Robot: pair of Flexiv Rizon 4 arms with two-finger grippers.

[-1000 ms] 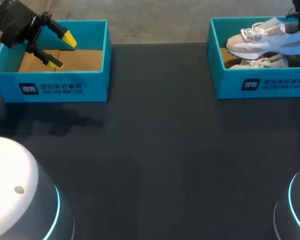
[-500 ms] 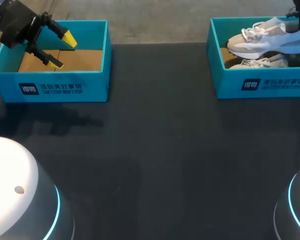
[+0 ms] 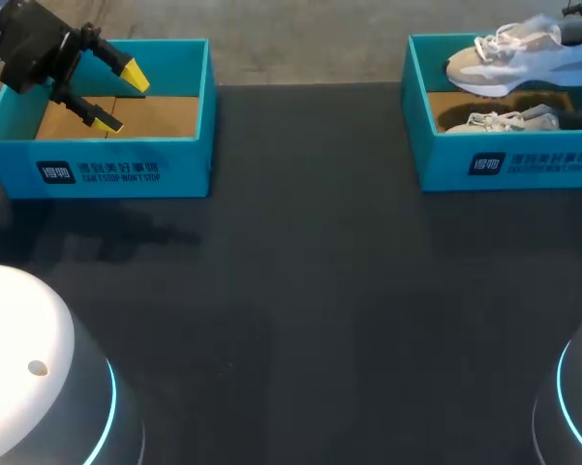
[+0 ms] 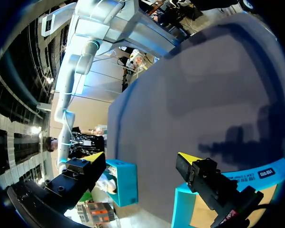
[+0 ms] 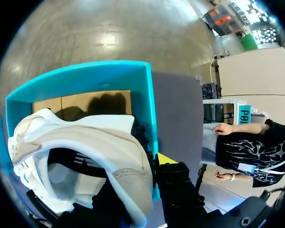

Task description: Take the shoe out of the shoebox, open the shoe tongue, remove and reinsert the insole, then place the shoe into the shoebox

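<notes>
Now my right pincer [image 5: 142,166] is clenched on the heel end of the shoe [image 3: 518,56]: one yellow-tipped finger presses the outside of the heel, and the other is hidden behind it, so I judge the hold from the way the shoe hangs. It sits in the air above the shoebox [image 3: 445,160] at my right, toe towards the middle of the desk [image 3: 300,291], sole clear of the near wall. A second shoe [image 3: 499,121] lies on the cardboard floor under it.

To do this step well, I should line the shoe up over the shoebox at my right, then lower it in. The grip is at one end only, so the toe will probably want to droop; a slow, level descent should keep it from slipping or catching the wall. I should set it down sole first, beside the second shoe, and let go.

My left pincer [image 3: 119,97] is released, fingers spread, hovering over the empty shoebox [image 3: 126,165] at my left.

Compared with a second ago, the shoe is higher and further right, no longer touching the second shoe, and cardboard shows between them. My left pincer has not moved.
</notes>
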